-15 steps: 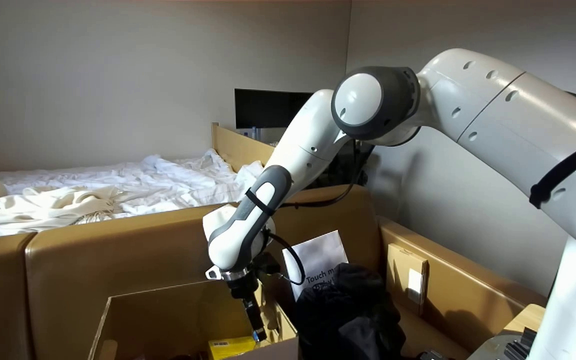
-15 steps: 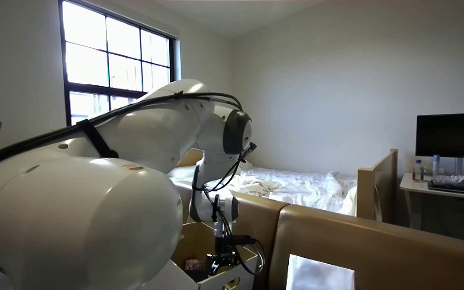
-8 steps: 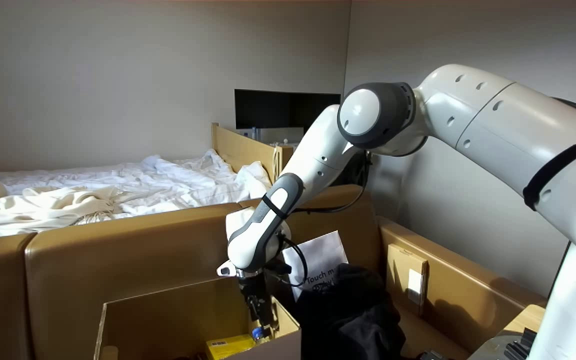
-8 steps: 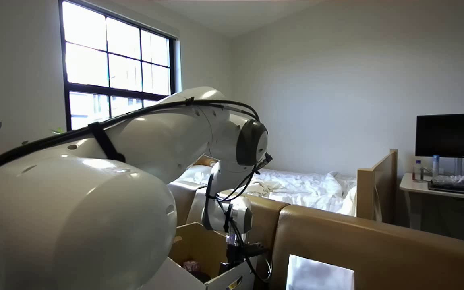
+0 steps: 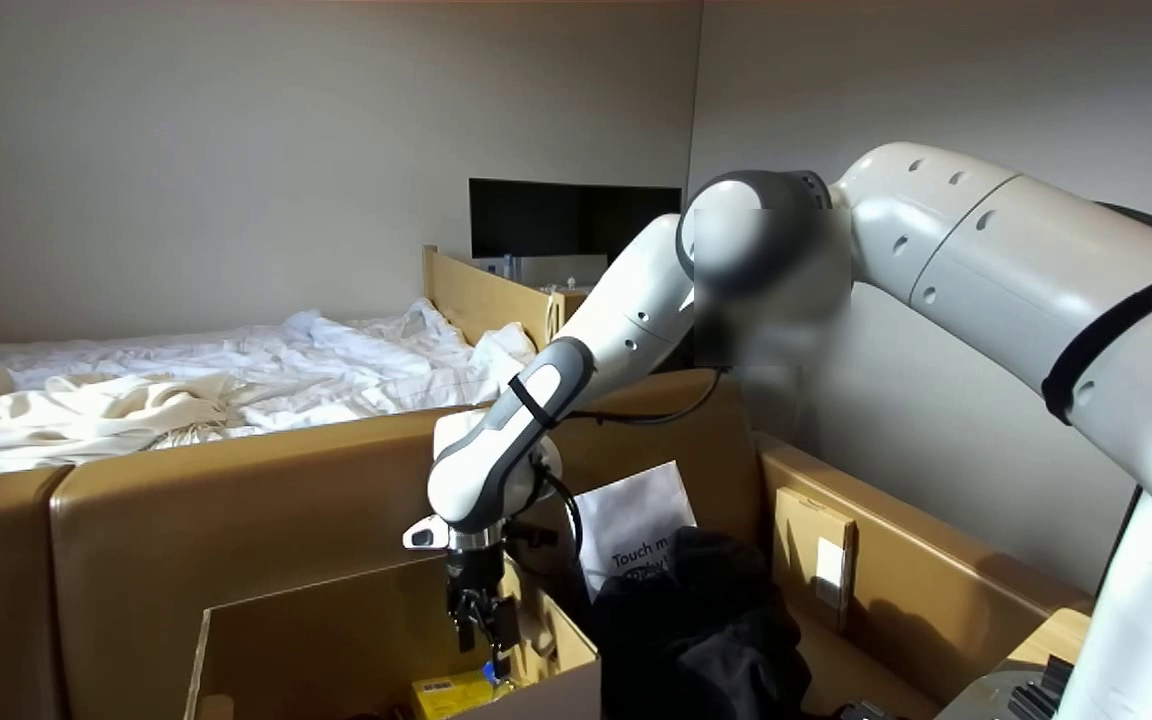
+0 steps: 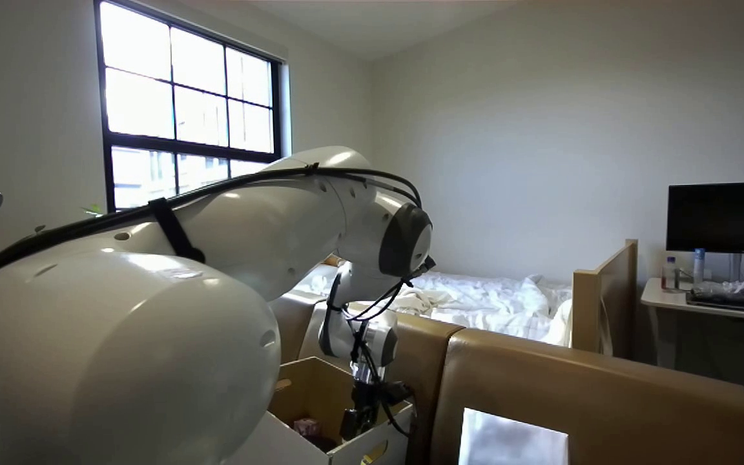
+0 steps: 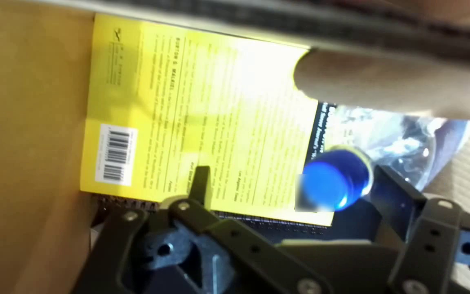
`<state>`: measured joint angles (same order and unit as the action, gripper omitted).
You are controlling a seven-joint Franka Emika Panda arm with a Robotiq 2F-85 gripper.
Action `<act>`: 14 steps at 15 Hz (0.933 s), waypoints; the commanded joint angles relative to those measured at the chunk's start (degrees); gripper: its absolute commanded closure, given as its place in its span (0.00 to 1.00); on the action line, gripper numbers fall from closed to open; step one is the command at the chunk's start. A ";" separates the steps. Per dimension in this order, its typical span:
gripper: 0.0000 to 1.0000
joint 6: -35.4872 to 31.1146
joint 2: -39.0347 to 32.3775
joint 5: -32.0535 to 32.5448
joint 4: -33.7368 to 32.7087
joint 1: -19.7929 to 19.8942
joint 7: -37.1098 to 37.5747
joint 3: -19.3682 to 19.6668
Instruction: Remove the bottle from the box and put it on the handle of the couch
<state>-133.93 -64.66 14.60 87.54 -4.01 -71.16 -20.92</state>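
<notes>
1. Bottle (image 7: 382,147) first: it is inside the box (image 5: 321,640) and looks tilted, its blue cap (image 7: 335,179) raised toward you; how its base rests is hidden.

2. Over the last half second your gripper (image 7: 292,179) has shifted sideways and turned. In an exterior view its two fingers (image 5: 506,622) now show apart, where they had lined up almost as one. The cap sits slightly farther the same way too, so you may have nudged it.

3. For the task, this reads as lining up the grasp. Lifting out is not yet begun, and the armrest (image 5: 911,527) you are heading for is well apart, past the black cloth (image 5: 706,630).

4. Your jaws stand wide apart, with nothing gripped.

5. In the wrist view the cap appears between your fingertips but off centre: just beside the finger at that picture's right, well apart from the one at its left. Whether it touches, you cannot tell. The clear body runs up and right from the cap, with the yellow book (image 7: 202,114) alongside.

6. Centring on the cap and going lower before you close seems wise; closing from here could shove the bottle sideways or catch only the cap.
</notes>
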 commanded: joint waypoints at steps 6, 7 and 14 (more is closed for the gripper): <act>0.00 16.58 -1.84 -10.18 -3.26 0.47 -12.29 -0.74; 0.00 16.37 -2.12 -10.38 -4.05 -0.32 -10.23 0.63; 0.00 15.44 -1.03 -11.38 -6.80 -1.19 -6.48 3.45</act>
<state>-119.68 -67.15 5.01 80.98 -4.65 -79.15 -17.66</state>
